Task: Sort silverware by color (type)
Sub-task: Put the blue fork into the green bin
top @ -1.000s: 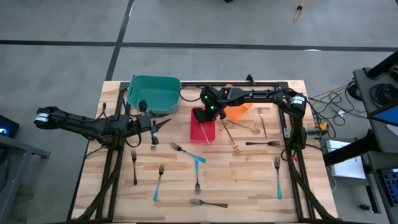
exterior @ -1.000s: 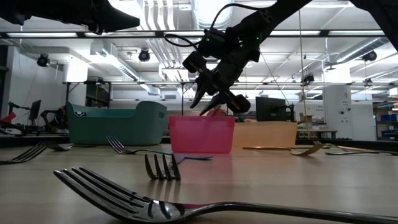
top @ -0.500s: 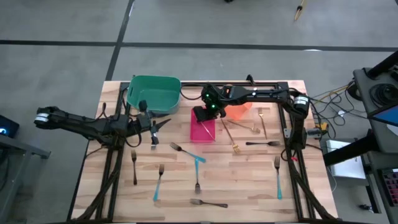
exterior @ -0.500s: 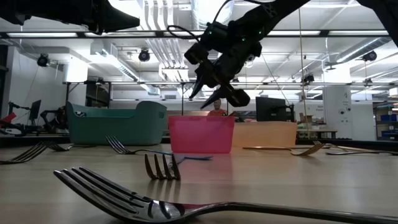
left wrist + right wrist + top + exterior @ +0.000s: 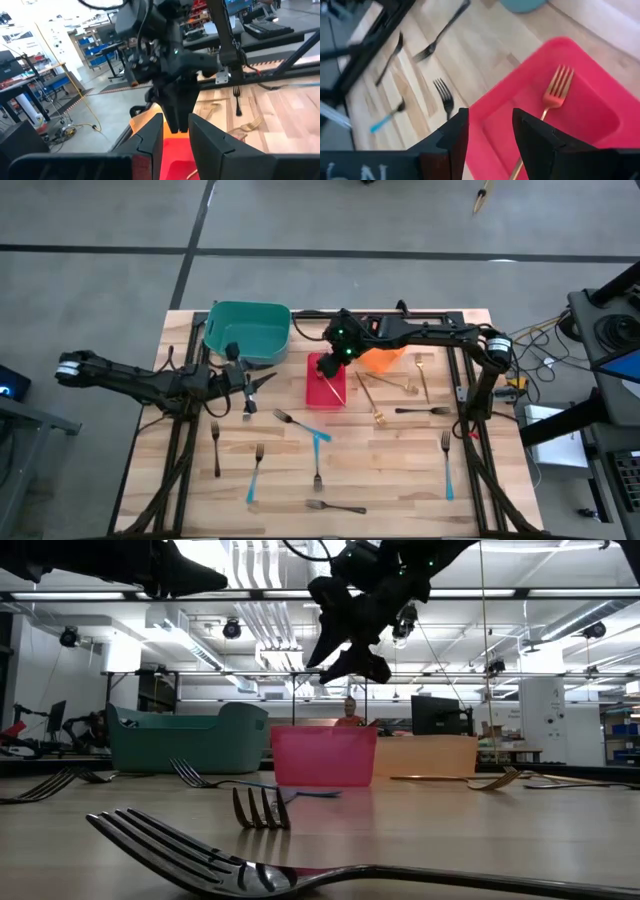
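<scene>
My right gripper (image 5: 336,360) (image 5: 490,132) hangs open and holds nothing, above the far end of the red bin (image 5: 327,395). A gold fork (image 5: 551,95) (image 5: 332,387) lies flat in that bin. My left gripper (image 5: 268,378) (image 5: 176,131) waits level over the table's left part beside the teal bin (image 5: 247,330), its fingers a little apart with nothing between them. Loose forks lie flat on the table: gold ones (image 5: 375,402) (image 5: 423,376) at the right, a dark one (image 5: 425,411), blue-handled ones (image 5: 447,467) (image 5: 255,477) and silver ones (image 5: 318,467) (image 5: 335,506).
An orange bin (image 5: 385,358) stands right of the red one, under my right arm. A dark fork (image 5: 215,448) and a blue-handled fork (image 5: 303,426) lie near the middle. In the low view a big silver fork (image 5: 250,865) lies close to the camera.
My right gripper has risen from just over the red bin to well above it, rolling about its own axis. The gold fork stays lying in the red bin.
</scene>
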You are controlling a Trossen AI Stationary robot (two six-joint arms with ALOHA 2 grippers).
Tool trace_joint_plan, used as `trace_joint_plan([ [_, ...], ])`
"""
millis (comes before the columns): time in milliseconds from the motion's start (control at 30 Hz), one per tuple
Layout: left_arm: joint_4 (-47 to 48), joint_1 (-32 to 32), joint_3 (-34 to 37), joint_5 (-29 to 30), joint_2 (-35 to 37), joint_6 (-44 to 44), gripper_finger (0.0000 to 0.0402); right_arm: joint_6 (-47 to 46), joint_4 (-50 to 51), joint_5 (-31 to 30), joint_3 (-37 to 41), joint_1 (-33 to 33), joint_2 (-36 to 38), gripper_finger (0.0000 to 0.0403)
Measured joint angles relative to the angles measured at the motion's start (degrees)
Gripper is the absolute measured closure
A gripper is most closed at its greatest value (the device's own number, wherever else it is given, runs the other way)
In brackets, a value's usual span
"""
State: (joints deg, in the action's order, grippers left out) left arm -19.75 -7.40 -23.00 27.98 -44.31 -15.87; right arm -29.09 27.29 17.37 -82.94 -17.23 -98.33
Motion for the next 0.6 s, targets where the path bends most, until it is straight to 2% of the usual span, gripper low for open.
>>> trace_joint_plan([
  [233,1.2,0.0,0.0,0.1,-1.5,7.5,0.0328,17.4,-8.0,-1.0,0.4,4.4,0.1,0.0259],
  [400,6.7,-0.1,0.0,0.0,-2.0,23.8,0.0328,24.4,-13.2,-0.9,0.7,7.8,0.1,0.0265],
  [600,17.5,-0.1,-0.1,-0.3,-2.5,42.8,0.0328,32.3,-13.6,-0.9,0.7,10.2,0.3,0.0281],
])
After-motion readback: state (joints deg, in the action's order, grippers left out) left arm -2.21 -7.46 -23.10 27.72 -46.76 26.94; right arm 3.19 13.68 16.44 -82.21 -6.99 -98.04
